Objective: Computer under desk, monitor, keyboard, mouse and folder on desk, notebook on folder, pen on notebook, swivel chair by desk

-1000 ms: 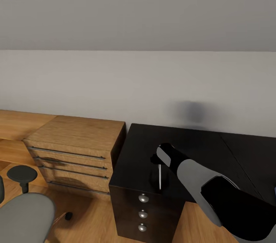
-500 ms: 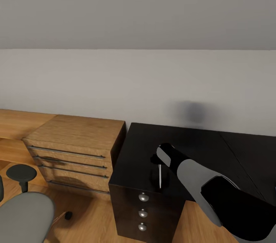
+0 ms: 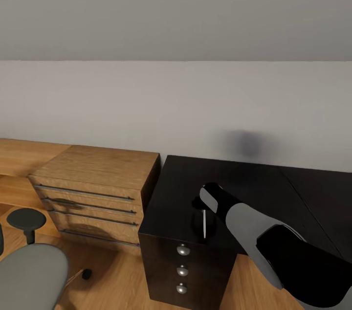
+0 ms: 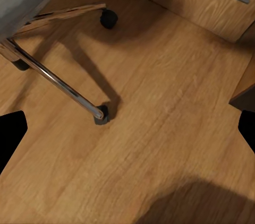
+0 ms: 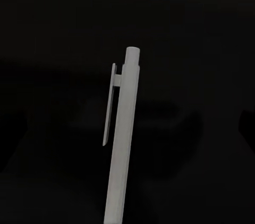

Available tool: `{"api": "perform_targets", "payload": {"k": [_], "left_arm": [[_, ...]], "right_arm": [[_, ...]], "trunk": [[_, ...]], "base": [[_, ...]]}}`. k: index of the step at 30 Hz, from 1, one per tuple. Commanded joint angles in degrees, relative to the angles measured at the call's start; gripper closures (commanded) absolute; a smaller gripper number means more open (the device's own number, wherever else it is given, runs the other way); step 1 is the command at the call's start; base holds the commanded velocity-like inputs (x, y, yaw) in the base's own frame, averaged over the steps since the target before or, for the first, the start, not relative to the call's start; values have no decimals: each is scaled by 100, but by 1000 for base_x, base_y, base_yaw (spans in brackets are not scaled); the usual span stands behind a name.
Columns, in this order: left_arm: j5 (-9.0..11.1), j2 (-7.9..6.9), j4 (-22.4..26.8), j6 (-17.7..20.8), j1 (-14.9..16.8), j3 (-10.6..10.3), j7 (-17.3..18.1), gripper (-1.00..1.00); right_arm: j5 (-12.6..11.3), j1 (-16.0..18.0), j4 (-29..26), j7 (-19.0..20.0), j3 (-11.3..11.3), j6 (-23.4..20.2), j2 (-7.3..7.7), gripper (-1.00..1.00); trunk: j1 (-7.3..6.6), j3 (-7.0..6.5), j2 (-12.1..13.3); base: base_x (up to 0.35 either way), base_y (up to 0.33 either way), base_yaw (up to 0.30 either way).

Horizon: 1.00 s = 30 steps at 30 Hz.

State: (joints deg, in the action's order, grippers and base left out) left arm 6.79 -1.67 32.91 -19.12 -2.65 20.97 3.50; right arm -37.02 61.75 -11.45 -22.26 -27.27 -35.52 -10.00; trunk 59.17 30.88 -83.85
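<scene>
The desk [image 3: 254, 188] has a glossy black top and a dark drawer unit [image 3: 161, 271] with round silver knobs. My right gripper [image 3: 201, 205] hangs over the desk's near left corner, open above the pen [image 3: 204, 224], a thin white stick that lies on the desk top. In the right wrist view the pen [image 5: 123, 144] and its clip stand out against the black top. The swivel chair [image 3: 29, 276] is at the lower left, with a grey seat and a black armrest [image 3: 27, 219]. My left gripper [image 4: 127, 134] is open above the wood floor, near the chair's chrome base [image 4: 53, 75].
A light-wood chest of drawers [image 3: 98, 188] stands against the wall just left of the desk. A castor [image 4: 109, 18] and a chrome leg tip [image 4: 101, 113] lie on the plank floor [image 4: 175, 107]. A sloped grey ceiling runs above.
The head view has shifted slightly, so the camera moved. The right arm holds the same pose over the desk, and the pen still lies on it.
</scene>
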Motion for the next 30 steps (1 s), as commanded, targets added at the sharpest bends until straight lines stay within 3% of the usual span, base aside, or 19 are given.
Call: {"api": "perform_targets", "payload": {"k": [1,5,15,21,25,30], "left_arm": [[59,0,5,-2,-1,4,37,-100],[59,0,5,-2,-1,4,37,-100],[59,-1,-5,12,0,-3,37,-100],[54,114,338,174,1,-51,-46,-100],[57,186,850,721,1,-55,-293,-100],[56,238,1687,1867,1,-57,-636,-100]], "right_arm": [[-60,4,-6,-42,-42,-16,0,-100],[-60,4,-6,-42,-42,-16,0,-100],[-58,4,-6,-42,-42,-16,0,-100],[-52,4,0,-42,-42,-16,0,-100],[-52,4,1,-42,-42,-16,0,-100],[-51,4,0,-42,-42,-16,0,-100]], "trunk": [[22,23,-43],[110,95,-203],[110,95,-203],[110,95,-203],[110,95,-203],[110,95,-203]], "base": [[0,0,0],[0,0,0],[0,0,0],[0,0,0],[0,0,0],[0,0,0]]}}
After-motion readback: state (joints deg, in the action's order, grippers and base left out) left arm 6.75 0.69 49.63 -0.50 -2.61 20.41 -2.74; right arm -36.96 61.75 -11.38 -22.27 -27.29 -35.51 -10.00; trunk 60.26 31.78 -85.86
